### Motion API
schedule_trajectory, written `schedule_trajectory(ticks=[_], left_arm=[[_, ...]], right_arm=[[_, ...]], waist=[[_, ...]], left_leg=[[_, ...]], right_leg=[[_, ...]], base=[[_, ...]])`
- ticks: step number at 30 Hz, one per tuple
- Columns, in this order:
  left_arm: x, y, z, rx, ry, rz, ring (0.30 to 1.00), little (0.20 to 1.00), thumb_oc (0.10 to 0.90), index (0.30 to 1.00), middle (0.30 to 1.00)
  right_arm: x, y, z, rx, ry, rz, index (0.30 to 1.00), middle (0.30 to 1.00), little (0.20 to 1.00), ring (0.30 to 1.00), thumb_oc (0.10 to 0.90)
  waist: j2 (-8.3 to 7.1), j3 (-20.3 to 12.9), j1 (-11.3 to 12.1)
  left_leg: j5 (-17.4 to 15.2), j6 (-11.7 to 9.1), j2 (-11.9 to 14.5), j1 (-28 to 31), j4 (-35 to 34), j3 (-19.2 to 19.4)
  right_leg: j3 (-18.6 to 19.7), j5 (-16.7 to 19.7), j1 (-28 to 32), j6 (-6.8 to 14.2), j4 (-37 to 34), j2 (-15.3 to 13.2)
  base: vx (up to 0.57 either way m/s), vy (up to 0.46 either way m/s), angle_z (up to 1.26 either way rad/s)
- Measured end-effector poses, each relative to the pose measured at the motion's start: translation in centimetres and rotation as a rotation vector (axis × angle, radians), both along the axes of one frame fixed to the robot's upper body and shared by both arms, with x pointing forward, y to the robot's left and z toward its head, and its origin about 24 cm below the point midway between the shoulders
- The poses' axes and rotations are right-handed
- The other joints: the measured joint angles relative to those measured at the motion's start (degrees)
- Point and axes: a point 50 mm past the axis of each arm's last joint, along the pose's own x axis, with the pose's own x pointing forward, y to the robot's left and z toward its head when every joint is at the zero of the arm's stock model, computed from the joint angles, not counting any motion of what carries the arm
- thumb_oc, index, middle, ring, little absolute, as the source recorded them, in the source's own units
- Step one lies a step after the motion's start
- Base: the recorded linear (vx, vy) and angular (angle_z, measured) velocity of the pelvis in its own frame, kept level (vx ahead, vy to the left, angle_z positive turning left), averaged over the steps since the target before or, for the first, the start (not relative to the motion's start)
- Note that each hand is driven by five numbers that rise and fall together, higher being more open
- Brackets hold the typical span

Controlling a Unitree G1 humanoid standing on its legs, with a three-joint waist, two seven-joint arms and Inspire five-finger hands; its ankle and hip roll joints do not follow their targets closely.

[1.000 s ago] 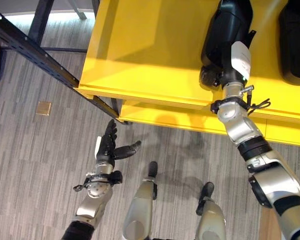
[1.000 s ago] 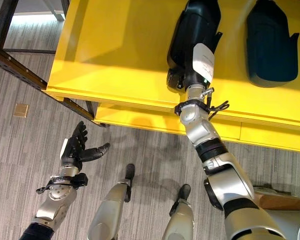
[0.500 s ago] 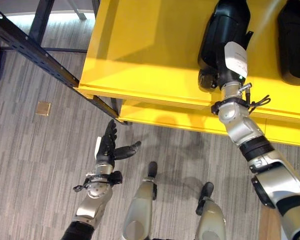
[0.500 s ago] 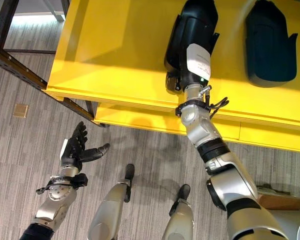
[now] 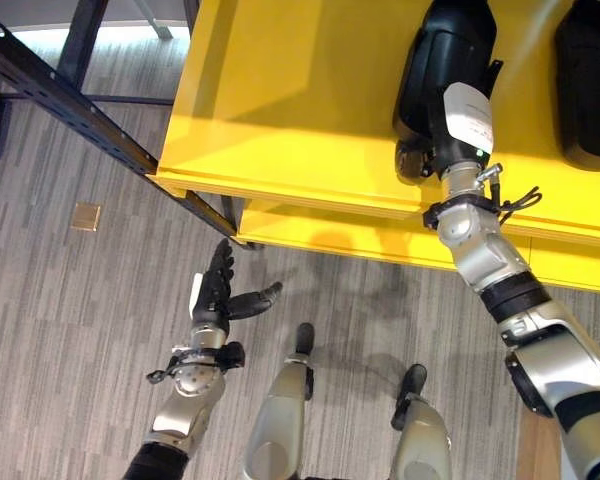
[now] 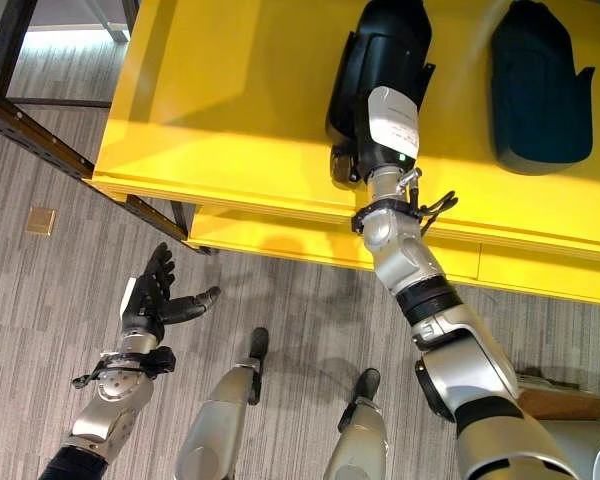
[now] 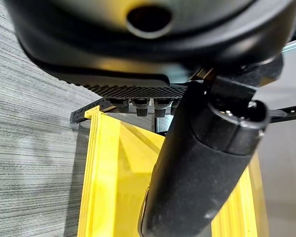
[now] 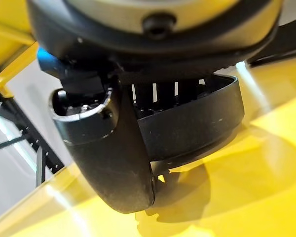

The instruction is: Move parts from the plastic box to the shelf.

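Over the last second my right hand (image 6: 392,125) has shifted a little to the left over the yellow shelf (image 6: 230,90), carrying the black part (image 6: 380,60) with it, so the part now lies slightly further left on the shelf surface than it did. My fingers still clamp the part. A second black part (image 6: 540,85) lies on the shelf well to the right. I judge this placement nearly done; letting go and drawing back come next. My left hand (image 5: 218,295) hangs low over the floor, fingers straight and spread, holding nothing, unchanged.
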Motion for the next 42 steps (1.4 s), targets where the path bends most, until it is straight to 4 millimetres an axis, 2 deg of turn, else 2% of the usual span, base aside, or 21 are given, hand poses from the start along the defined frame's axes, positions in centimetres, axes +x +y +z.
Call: schedule_trajectory(ticks=[8,26,27,28,38,42], left_arm=[[0.1,0.0,0.1,0.0,-0.004,0.0,1.0,1.0,0.9,1.0,1.0],[0.1,0.0,0.2,-0.001,-0.008,0.0,1.0,1.0,0.9,1.0,1.0],[0.1,0.0,0.2,-0.001,-0.008,0.0,1.0,1.0,0.9,1.0,1.0],[0.1,0.0,0.2,-0.001,-0.007,0.001,1.0,1.0,0.9,1.0,1.0],[0.1,0.1,0.1,0.0,-0.006,0.007,1.0,1.0,0.9,1.0,1.0],[0.1,0.2,0.1,-0.001,-0.005,0.019,1.0,1.0,0.9,1.0,1.0]], right_arm=[[-0.3,0.6,0.6,-0.206,-0.01,0.013,0.3,0.3,0.3,0.3,0.4],[-0.3,0.8,0.8,-0.25,-0.01,0.016,0.3,0.3,0.3,0.3,0.4],[-0.3,0.8,0.8,-0.25,-0.01,0.016,0.627,0.627,0.627,0.627,0.633],[-0.3,0.9,0.7,-0.242,-0.01,0.016,1.0,1.0,1.0,1.0,0.9],[-0.3,1.8,0.7,-0.092,0.004,0.067,1.0,1.0,1.0,1.0,0.9],[-0.9,2.3,0.3,-0.034,0.006,0.119,1.0,1.0,1.0,1.0,0.9]], waist=[[-0.02,-0.01,0.07],[-0.27,-0.14,-0.06],[-0.27,-0.14,-0.07],[-0.27,-0.14,-0.15],[-0.3,-0.16,-1.05],[-0.35,-0.13,-1.19]], left_leg=[[0.07,-0.05,0.01,-0.07,-0.03,-0.23],[0.26,-0.06,0.07,-0.48,-0.02,-0.35],[0.27,-0.06,0.08,-0.49,-0.02,-0.35],[0.27,-0.06,0.08,-0.49,-0.01,-0.36],[0.3,-0.09,0.48,-0.86,0.01,-0.24],[0.32,-0.14,0.84,-0.93,-0.04,-0.23]], right_leg=[[-0.29,0.0,0.0,0.0,0.12,0.01],[-0.71,-0.02,-0.21,-0.02,0.2,0.07],[-0.71,-0.02,-0.22,-0.02,0.21,0.08],[-0.71,-0.05,-0.23,-0.08,0.24,0.09],[-0.49,-0.16,-0.91,-0.29,0.38,0.4],[-0.38,-0.19,-1.28,-0.33,0.65,0.72]], base=[[0.0,0.0,0.0],[0.0,0.0,0.0],[0.0,0.0,0.0],[0.0,0.0,0.0],[0.0,0.001,-0.01],[0.0,-0.003,-0.02]])
